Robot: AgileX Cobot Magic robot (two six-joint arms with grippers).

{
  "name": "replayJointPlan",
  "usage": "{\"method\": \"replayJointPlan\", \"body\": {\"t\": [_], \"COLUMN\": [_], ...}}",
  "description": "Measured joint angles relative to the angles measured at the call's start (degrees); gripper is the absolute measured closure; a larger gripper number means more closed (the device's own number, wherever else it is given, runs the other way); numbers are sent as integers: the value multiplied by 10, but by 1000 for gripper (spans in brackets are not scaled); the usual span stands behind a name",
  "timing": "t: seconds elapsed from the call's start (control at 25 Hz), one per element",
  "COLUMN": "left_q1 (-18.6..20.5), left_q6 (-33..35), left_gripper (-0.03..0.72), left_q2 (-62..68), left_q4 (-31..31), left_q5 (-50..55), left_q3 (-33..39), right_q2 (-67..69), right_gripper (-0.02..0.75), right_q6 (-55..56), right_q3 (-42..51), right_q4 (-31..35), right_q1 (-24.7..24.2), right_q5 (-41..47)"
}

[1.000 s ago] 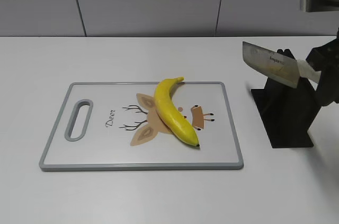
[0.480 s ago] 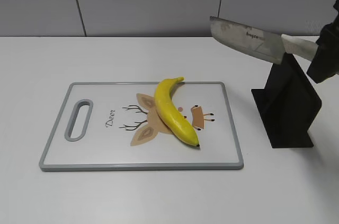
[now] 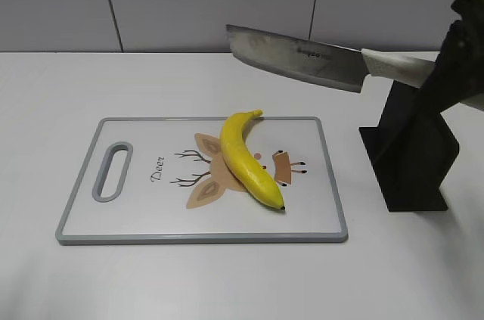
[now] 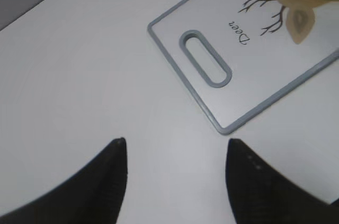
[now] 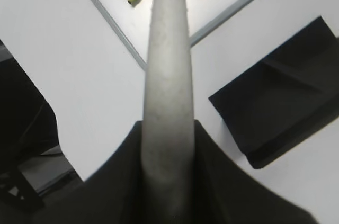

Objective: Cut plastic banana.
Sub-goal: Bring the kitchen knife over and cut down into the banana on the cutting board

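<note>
Banana [image 3: 248, 156]: lies diagonally on cutting board [image 3: 144, 206], untouched. Knife [image 3: 299, 56]: clamped by its handle in right gripper [image 3: 442, 70], blade in the air above and behind the banana. Left gripper [image 4: 175, 181]: spread wide, empty, beside the board's handle end.

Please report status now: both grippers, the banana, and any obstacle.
Right gripper shut on knife, raised to the right of board. Left gripper open, empty. Plastic banana uncut on cutting board. Nothing in the way.
</note>
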Motion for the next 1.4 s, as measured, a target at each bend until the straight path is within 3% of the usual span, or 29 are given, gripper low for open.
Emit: {"method": "replayJointPlan", "body": {"t": [0.2, 0.4, 0.6, 0.96, 1.2, 1.32, 1.4], "left_q1": [-1, -3, -28, -127, -155, -157, -157], "left_q6": [106, 267, 372, 458, 484, 486, 487], "left_gripper": [111, 111, 111, 115, 126, 188, 307], "left_q2": [136, 275, 395, 542, 598, 614, 620], "left_q4": [-50, -115, -151, -151, -148, -146, -144], "left_q5": [-7, 50, 94, 73, 47, 40, 35], "left_q3": [-104, -234, -341, -425, -434, -434, -434], "right_q2": [2, 24, 45, 103, 137, 139, 139], "right_gripper": [560, 560, 560, 560, 560, 560, 560], "right_q6": [-73, -166, -225, -292, -315, -331, -336], "right_q3": [0, 0, -2, -56, -79, -79, -80], "right_q4": [3, 2, 0, 26, 38, 40, 42], "right_q1": [37, 42, 43, 43, 43, 43, 43], "right_q5": [-28, -39, -68, -73, -77, -80, -83]}}
